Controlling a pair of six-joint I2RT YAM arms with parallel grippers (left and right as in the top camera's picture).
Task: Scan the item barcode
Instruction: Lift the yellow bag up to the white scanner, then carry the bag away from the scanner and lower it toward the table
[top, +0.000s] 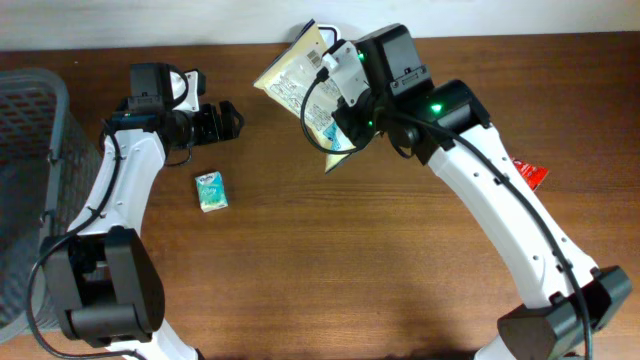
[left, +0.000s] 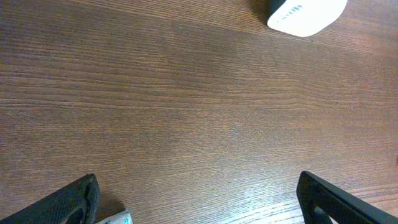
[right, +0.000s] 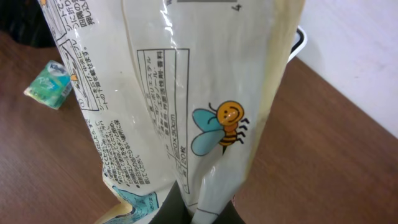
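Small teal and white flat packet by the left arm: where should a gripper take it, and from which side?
Probably from straight above, pinching the small teal and white flat packet across its two long edges. It lies flat on the wooden table with nothing touching it, and that span is its narrower one. The open left gripper is nearest.

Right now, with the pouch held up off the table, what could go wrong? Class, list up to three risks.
1. The right gripper pinches the pouch by one end only, so the floppy pouch could sag, fold or slip out.
2. The pouch's glossy film shows glare in the right wrist view, which might spoil a scan.
3. The packet lies close to the open left gripper, so a careless move could knock it.
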